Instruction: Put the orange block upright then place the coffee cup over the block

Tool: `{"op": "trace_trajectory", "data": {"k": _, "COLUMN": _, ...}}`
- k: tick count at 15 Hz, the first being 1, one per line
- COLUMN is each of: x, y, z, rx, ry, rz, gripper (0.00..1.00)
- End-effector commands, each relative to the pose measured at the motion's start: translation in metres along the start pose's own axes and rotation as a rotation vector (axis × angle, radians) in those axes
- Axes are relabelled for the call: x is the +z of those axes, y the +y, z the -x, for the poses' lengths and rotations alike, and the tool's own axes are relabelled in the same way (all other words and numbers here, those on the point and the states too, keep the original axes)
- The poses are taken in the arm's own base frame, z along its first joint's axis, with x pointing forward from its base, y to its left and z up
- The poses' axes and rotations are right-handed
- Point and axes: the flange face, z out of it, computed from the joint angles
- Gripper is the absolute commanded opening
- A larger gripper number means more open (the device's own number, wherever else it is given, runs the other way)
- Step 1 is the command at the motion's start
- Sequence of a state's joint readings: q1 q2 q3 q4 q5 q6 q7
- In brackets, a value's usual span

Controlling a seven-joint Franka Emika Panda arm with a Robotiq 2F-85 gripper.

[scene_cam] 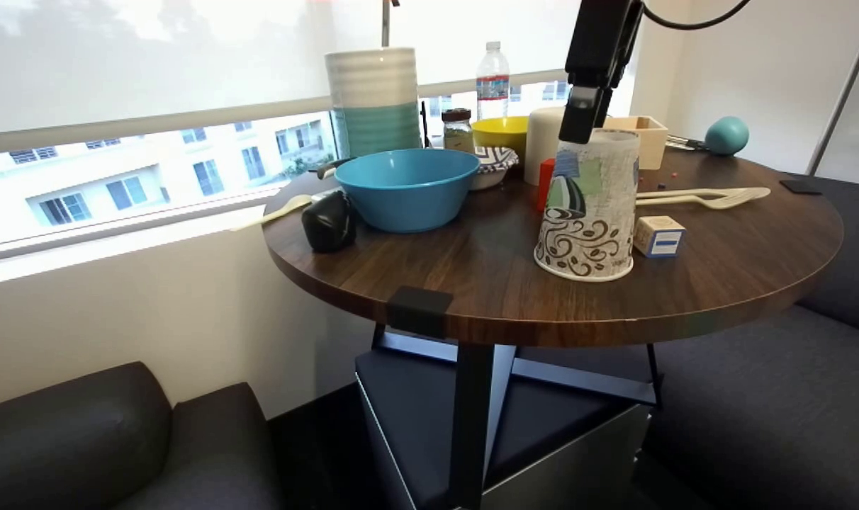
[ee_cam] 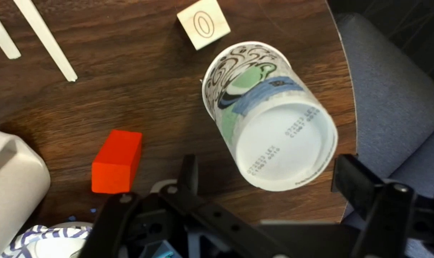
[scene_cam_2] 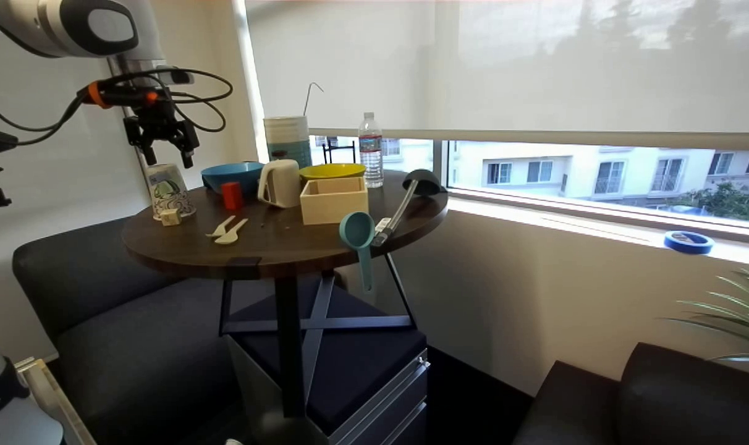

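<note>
The orange block stands upright on the round table, seen in both exterior views (scene_cam: 545, 185) (scene_cam_2: 232, 196) and in the wrist view (ee_cam: 116, 165). In an exterior view the cup partly hides it. The coffee cup stands upside down, rim on the table and closed base up, near the table edge (scene_cam: 589, 219) (scene_cam_2: 169, 193). In the wrist view the cup (ee_cam: 281, 147) lies ahead of the fingertips, with its base toward the camera. My gripper (ee_cam: 267, 168) is open and empty. It hangs just above the cup in an exterior view (scene_cam_2: 169, 159); it also shows edge-on (scene_cam: 578, 131).
A small wooden cube (scene_cam: 660, 236) sits close beside the cup. A pale fork and spoon (scene_cam_2: 229, 232) lie nearby. A white mug (scene_cam_2: 280, 184), a blue bowl (scene_cam: 407, 190), a wooden box (scene_cam_2: 334, 201) and a yellow bowl (scene_cam_2: 331, 171) stand behind or beside the block.
</note>
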State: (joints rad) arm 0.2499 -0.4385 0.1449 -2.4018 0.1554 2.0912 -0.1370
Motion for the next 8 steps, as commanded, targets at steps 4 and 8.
{"op": "trace_trajectory", "data": {"k": 4, "x": 0.009, "y": -0.006, "z": -0.02, "rx": 0.015, "ry": -0.058, "rz": 0.005, "gripper": 0.59}}
{"op": "trace_trajectory", "data": {"k": 8, "x": -0.004, "y": -0.01, "z": -0.034, "rx": 0.028, "ry": -0.025, "rz": 0.023, "gripper": 0.37}}
